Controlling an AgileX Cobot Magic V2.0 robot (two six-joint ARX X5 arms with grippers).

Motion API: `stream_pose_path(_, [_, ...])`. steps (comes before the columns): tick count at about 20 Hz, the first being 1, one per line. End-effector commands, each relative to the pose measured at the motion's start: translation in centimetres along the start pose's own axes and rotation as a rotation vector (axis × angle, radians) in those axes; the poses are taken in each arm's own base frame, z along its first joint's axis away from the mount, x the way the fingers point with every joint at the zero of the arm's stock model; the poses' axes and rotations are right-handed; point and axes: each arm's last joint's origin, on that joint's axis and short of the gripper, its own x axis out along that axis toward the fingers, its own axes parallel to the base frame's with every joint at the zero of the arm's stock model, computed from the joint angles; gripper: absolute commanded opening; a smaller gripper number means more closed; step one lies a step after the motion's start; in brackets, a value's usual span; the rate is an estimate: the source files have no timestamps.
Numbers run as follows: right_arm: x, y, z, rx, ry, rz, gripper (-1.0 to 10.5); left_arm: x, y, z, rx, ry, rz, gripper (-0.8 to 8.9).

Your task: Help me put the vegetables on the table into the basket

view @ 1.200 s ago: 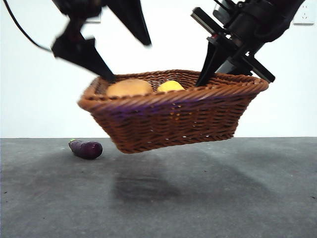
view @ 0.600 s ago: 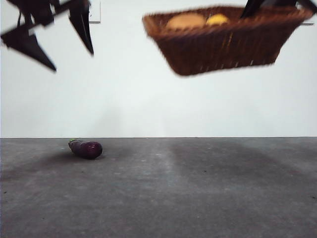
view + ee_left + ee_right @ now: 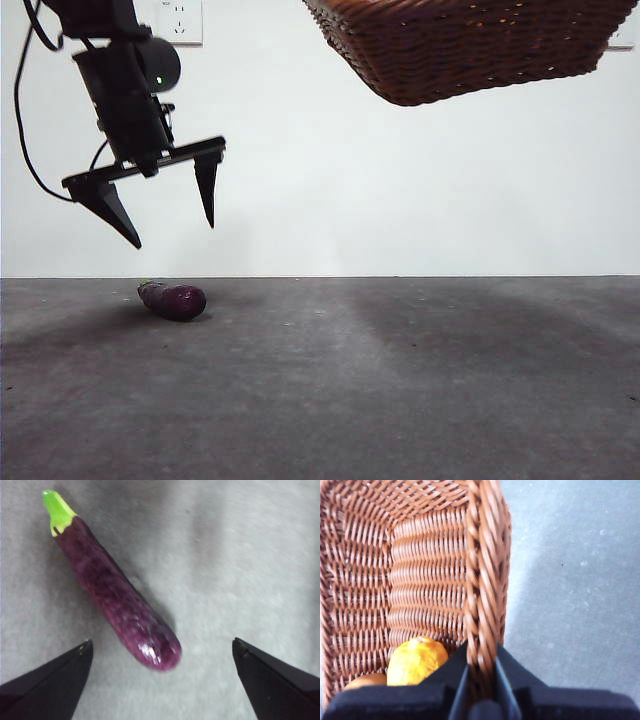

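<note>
Purple eggplant (image 3: 117, 596) lying on the table (image 3: 400, 380), left claw (image 3: 165, 195) wide open right above. Best to straddle mid-body, squarely across. Right claw (image 3: 481, 680) clamped on the basket (image 3: 470, 50) rim, held high.

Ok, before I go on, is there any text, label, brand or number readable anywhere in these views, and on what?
None readable.
Glossy dark-purple eggplant: no print.
Dark-brown woven wicker basket: no tag.
White wall socket: no legible marking.
Left gripper, open above the eggplant: a green light, no lettering.
Right gripper, shut on the basket rim: plain black.
</note>
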Motion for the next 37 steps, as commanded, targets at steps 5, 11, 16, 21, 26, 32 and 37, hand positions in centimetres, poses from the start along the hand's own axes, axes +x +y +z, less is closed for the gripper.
stream_pose_path(5, [-0.5,0.3,0.4,-0.044,-0.033,0.013,-0.1,3.9,1.3,0.2,-0.076,0.073,0.05,4.72])
stream_pose_path(11, [-0.5,0.3,0.4,-0.064,-0.033,0.016,-0.1,5.8,1.9,0.3,-0.13,0.081,0.058,4.71])
stream_pose_path(16, [-0.5,0.3,0.4,-0.075,-0.033,0.016,-0.1,6.8,2.1,0.2,-0.135,0.094,0.064,4.7])
stream_pose_path(21, [-0.5,0.3,0.4,-0.081,-0.033,0.016,-0.1,6.9,2.1,0.3,-0.157,0.089,0.063,3.25])
stream_pose_path(26, [-0.5,0.3,0.4,-0.085,-0.032,0.016,-0.1,6.9,2.0,0.3,-0.156,0.087,0.061,1.88])
stream_pose_path(32, [-0.5,0.3,0.3,-0.089,-0.031,0.019,-0.1,6.9,1.7,0.5,-0.144,0.074,0.014,-0.06])
stream_pose_path(37, [-0.3,0.2,0.3,-0.074,-0.02,0.002,-0.1,6.6,1.8,0.4,-0.019,0.093,-0.01,-0.06])
